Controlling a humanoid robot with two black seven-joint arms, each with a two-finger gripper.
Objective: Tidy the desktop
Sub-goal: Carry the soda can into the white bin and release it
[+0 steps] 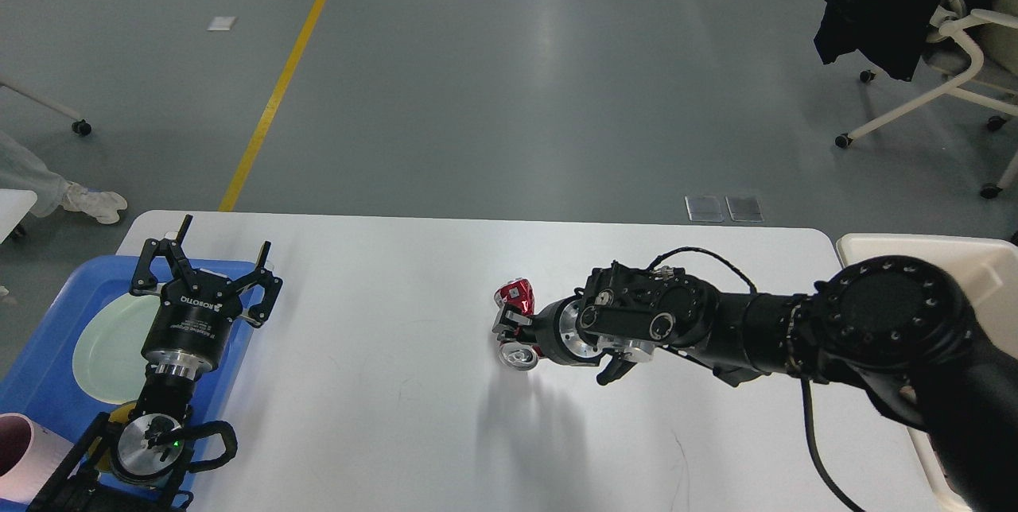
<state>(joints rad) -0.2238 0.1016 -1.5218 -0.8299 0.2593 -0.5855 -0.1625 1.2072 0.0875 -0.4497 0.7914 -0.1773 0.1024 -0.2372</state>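
Worktop (382, 385): white, fills the lower view; landmark for all entries.
Red can (515, 294): crushed, above mid-worktop.
Right claw (513, 329): closed around red can.
Left claw (208, 261): fingers spread, empty, over blue tray (40, 385) at worktop's left edge.
Cream bin (954, 257): worktop's right edge.
Handling advice: lift the can clear before swinging, likely binward; grip firmly, as dented metal slips.

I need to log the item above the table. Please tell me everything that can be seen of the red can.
The red can is small and looks like shiny metal, with a white label patch on its side and a silver end showing lower down. It is held tilted above the middle of the white desktop. The right end effector is at it; much of the can is hidden, but the end effector is holding it.
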